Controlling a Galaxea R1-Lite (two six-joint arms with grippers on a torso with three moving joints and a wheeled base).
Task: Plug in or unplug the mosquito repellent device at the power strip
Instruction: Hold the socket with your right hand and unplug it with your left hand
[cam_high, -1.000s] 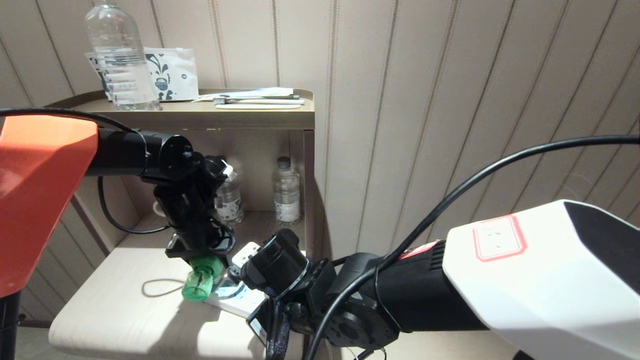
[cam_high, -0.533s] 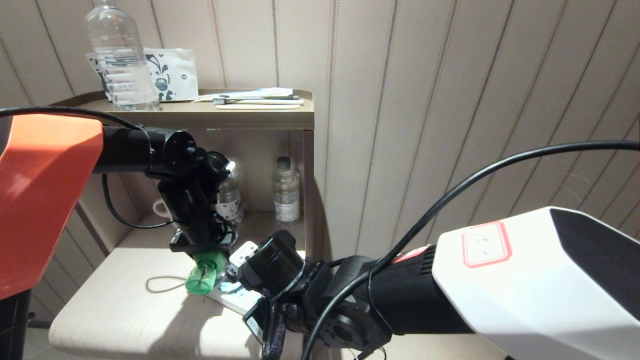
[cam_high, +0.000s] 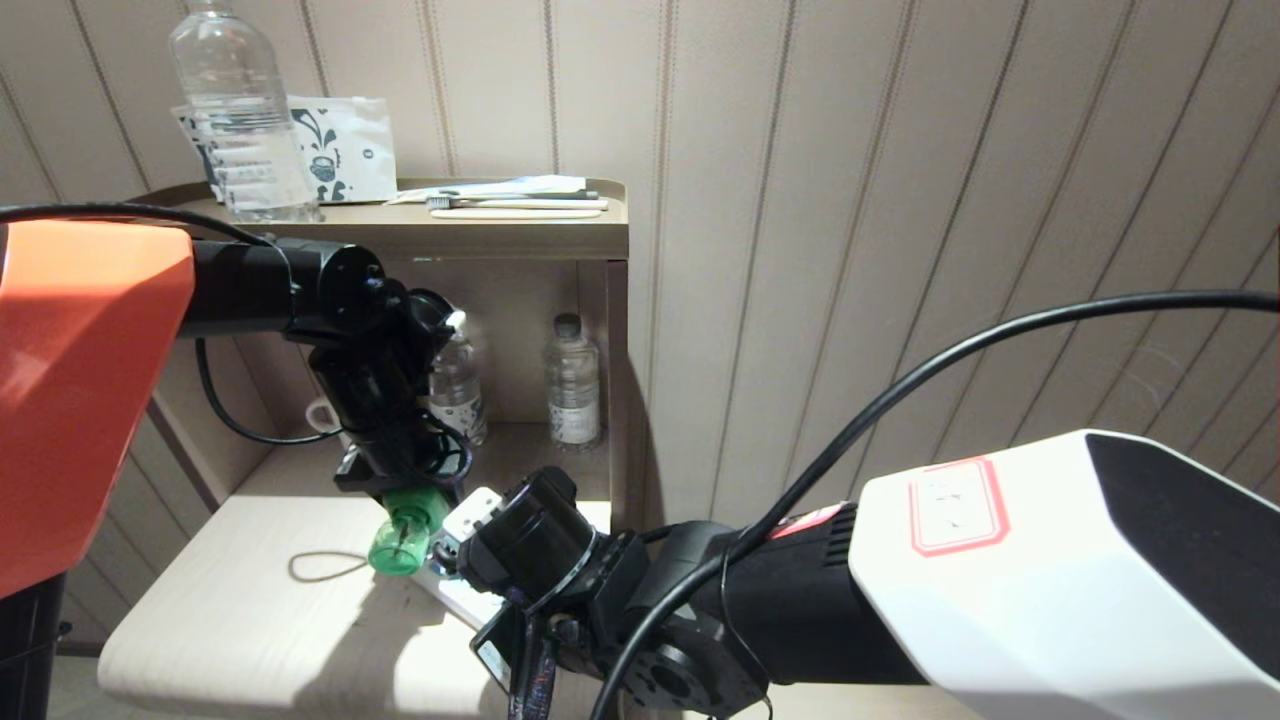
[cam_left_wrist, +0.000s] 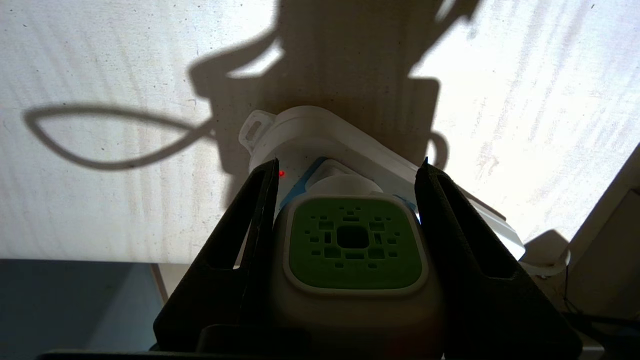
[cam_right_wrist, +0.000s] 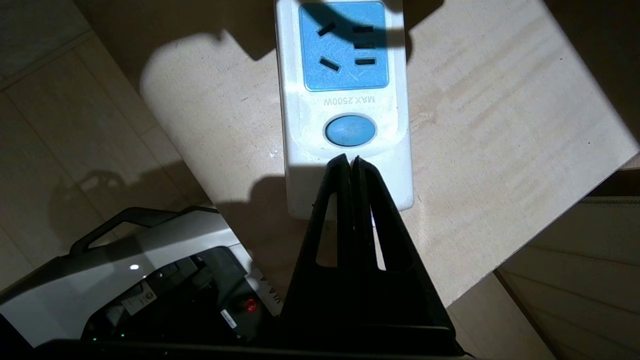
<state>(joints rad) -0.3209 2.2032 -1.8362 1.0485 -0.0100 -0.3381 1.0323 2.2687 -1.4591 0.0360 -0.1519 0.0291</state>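
Now mosquito repellent device (cam_left_wrist: 354, 245) clamped between left claw (cam_left_wrist: 350, 200) fingers, seemingly just over power strip (cam_right_wrist: 345, 100), right claw (cam_right_wrist: 351, 162) together

Left arm (cam_high: 80, 390) orange, right arm (cam_high: 1060, 560) white; black wrists, cables

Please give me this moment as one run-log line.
left gripper: shut on mosquito repellent device, over power strip | right gripper: shut, tips on strip's switch end | plugged state: unclear
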